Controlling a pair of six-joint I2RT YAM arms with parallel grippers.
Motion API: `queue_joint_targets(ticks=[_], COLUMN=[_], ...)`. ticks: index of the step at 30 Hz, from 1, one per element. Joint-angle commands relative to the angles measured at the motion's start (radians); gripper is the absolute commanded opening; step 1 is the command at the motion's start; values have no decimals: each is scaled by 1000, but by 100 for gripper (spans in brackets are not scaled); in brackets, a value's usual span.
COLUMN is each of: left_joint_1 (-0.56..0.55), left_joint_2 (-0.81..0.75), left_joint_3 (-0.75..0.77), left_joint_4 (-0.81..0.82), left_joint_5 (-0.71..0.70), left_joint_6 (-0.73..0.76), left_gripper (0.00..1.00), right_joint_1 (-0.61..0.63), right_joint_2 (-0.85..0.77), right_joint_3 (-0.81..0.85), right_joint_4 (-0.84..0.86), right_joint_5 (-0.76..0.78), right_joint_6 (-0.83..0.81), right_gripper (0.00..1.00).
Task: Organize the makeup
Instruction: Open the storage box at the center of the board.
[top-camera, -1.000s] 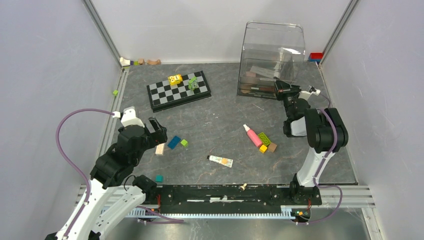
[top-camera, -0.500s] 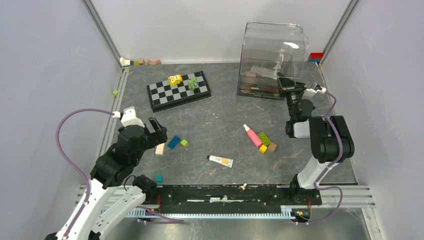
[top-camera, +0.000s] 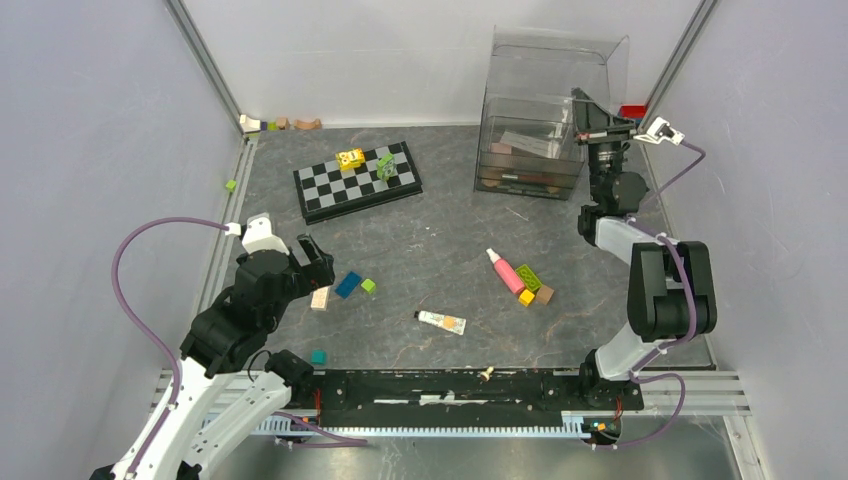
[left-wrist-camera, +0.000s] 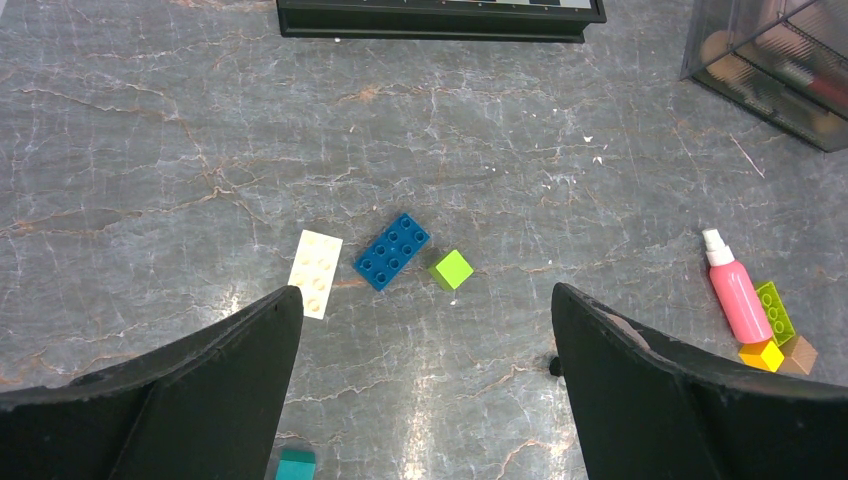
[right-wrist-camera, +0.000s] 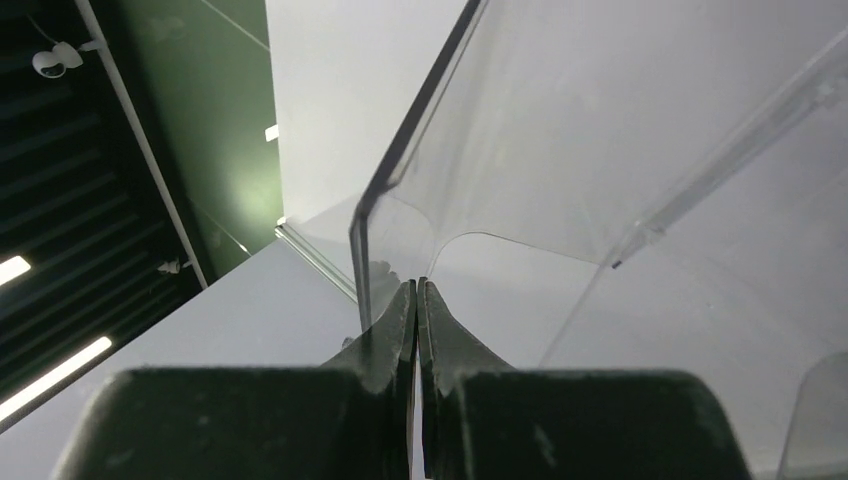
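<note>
A clear organizer box stands at the back right, with some makeup lying in its lower trays. Its clear lid is tipped up. My right gripper is shut and raised high at the lid's right edge, tips against the panel. I see nothing clamped between them. A pink bottle and a cream tube lie on the table. My left gripper hovers wide open over loose blocks, holding nothing.
A chessboard with small toys on it lies at the back left. A blue block, a cream block, a green cube and a teal block lie near the left gripper. More blocks touch the pink bottle.
My right gripper has risen beside the box. The clear lid has swung upward with it. The left arm has stayed still.
</note>
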Motion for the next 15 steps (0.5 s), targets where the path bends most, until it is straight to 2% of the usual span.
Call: queue_joint_targets(ticks=[1, 15], left_joint_1=[7, 6], left_joint_2=[-1, 1], left_joint_3=[-5, -4], left_joint_4=[42, 42], left_joint_5=[-9, -4], left_joint_6=[27, 30], left_gripper=[100, 100], right_joint_1=[-2, -17], right_joint_2=[5, 172], right_joint_3=[112, 511], right_joint_4=[33, -220], right_joint_5=[-20, -26], right_joint_6=[-48, -153], right_gripper=[4, 5])
